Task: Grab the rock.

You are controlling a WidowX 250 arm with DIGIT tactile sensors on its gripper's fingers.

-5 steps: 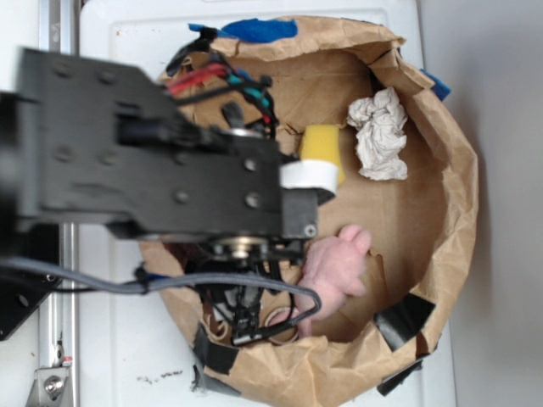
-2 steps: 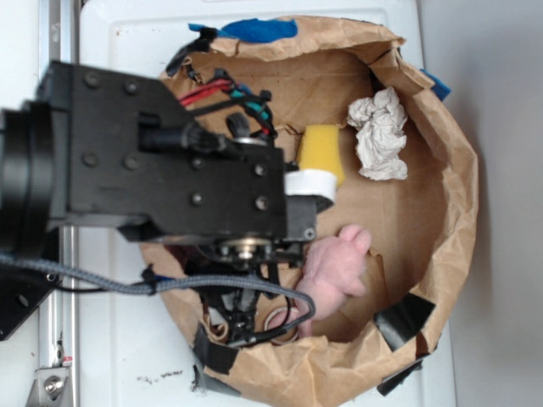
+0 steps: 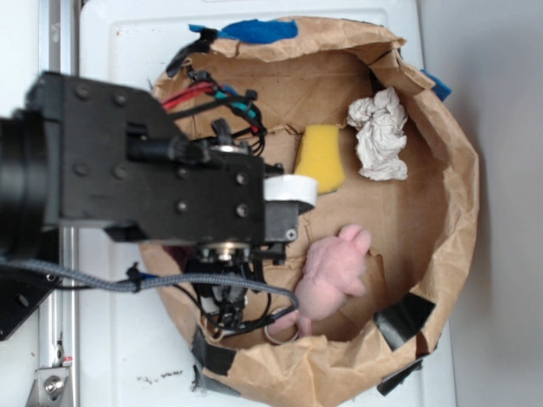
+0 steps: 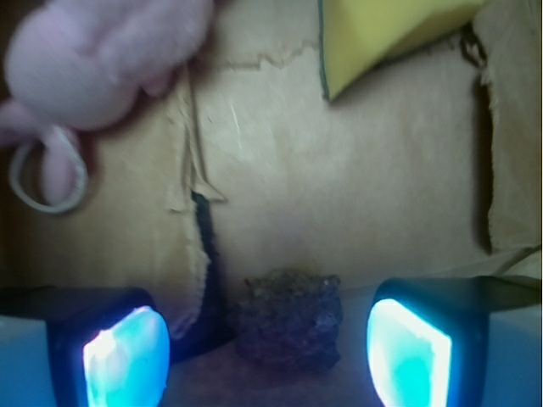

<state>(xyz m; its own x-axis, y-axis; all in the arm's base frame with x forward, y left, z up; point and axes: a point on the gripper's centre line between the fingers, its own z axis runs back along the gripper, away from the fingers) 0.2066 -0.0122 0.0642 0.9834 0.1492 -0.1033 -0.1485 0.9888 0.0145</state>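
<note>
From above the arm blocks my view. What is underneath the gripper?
In the wrist view the rock lies on the brown cardboard floor between the open gripper's fingers. In the exterior view the arm covers it almost entirely.

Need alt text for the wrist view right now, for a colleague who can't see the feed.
The rock, a dark rough lump, sits on brown cardboard between the two open, blue-lit fingertips of the gripper, with a gap on each side. A pink plush toy fills the upper left corner and a yellow sponge the upper right.
</note>
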